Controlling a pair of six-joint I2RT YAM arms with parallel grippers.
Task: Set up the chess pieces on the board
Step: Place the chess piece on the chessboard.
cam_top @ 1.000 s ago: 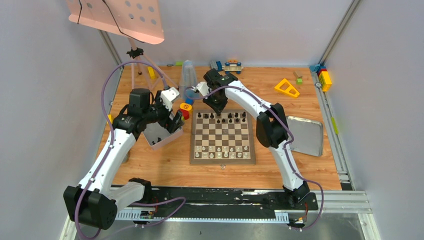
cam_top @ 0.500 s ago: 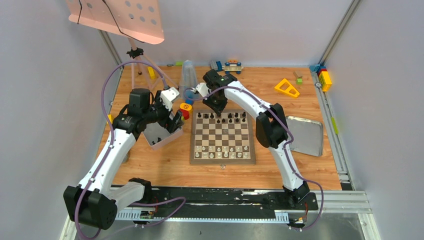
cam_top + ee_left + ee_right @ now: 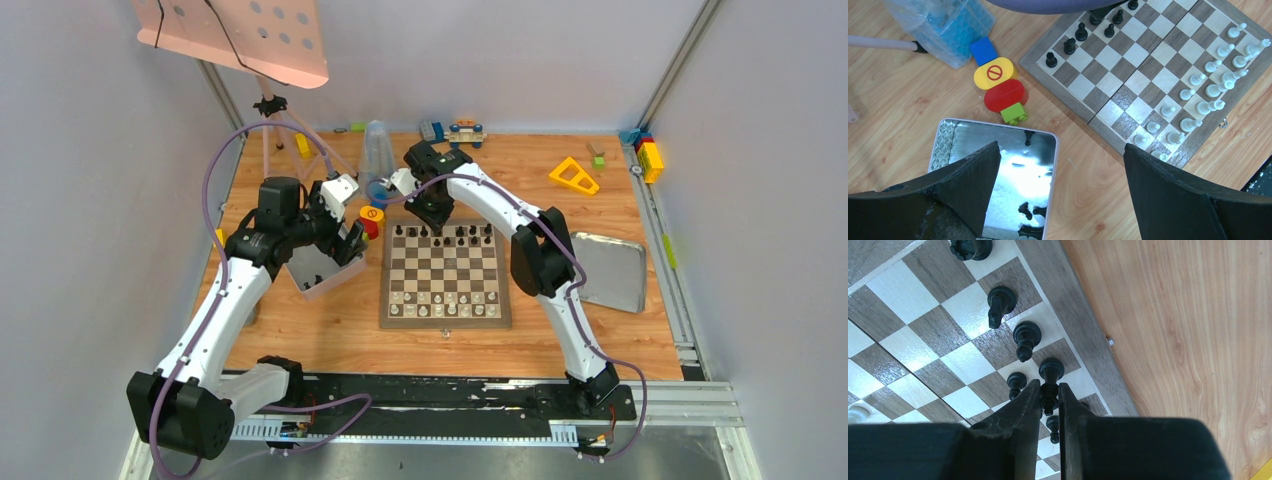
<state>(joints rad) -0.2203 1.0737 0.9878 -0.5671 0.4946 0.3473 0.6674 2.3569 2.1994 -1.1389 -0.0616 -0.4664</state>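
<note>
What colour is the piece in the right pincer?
Black. The piece shows best in the right wrist view.

**Hidden, Cropped, Too Small**

From above, the chess pieces (image 3: pixel 445 233) were too small to identify. In the left wrist view, the board (image 3: pixel 1148 75) ran off the upper right, and a left-gripper finger (image 3: pixel 958 187) covered the lower left of the metal box (image 3: pixel 998 146). Right-gripper fingers (image 3: pixel 1022 407) hid part of the upper end of a black piece (image 3: pixel 1050 371).

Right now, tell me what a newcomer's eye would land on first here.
The checkered chessboard draws the eye first, white pieces lined along its near rows. At its far edge the right pincer is shut on a black piece. The left pincer hangs wide open above a shiny tin beside the board.
</note>
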